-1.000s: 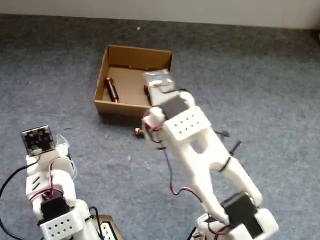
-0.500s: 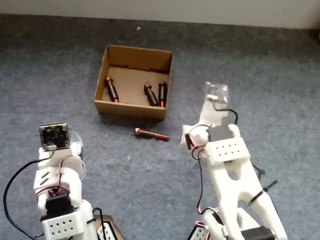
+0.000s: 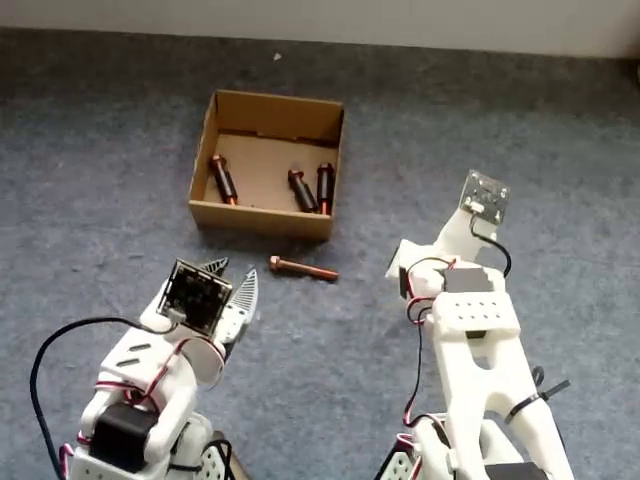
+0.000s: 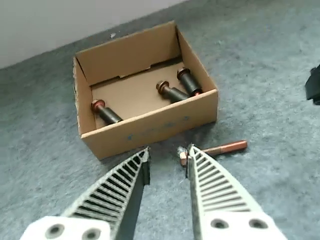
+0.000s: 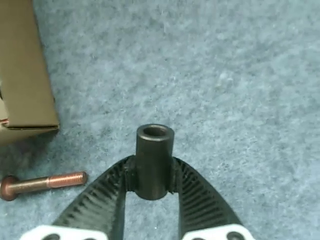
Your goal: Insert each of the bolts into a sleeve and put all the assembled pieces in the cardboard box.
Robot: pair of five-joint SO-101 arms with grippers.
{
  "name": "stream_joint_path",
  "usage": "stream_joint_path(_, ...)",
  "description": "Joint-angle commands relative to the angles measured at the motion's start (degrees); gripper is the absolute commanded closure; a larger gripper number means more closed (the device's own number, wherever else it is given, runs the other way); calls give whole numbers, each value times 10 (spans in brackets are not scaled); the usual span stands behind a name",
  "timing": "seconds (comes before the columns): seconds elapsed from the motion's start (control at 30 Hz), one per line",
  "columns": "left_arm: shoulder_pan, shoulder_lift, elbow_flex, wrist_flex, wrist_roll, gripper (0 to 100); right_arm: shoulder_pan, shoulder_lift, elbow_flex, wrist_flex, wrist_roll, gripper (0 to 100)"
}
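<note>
Right wrist view: right gripper clamps sleeve; left wrist view: left gripper spread beside bolt.

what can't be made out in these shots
- Left wrist view: the bolt has its head partly behind a finger of the left gripper.
- Right wrist view: the box is cut off by the picture's edge, so its inside is out of sight.
- High view: the pieces in the box are too small to tell how deep each bolt sits.
</note>
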Motion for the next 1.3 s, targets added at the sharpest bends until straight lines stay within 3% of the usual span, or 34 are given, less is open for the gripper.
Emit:
stream_joint_path(0.0,22,60,-65,-4,17,852,5,-22,-5,-10,-6,994)
stream_joint_path(0.2,42,283,-160,-44,25,850,6,-22,-5,-10,-6,994)
stream_joint_path(0.63,44,690,-372,-59,272,848,6,-22,-5,-10,-3,994)
stream_joint_path(0.83,45,851,-440,-56,335,848,4,-22,-4,-10,-2,994)
stream_joint_path(1.27,77,1048,-567,20,483,848,2,-22,-4,-10,-1,994)
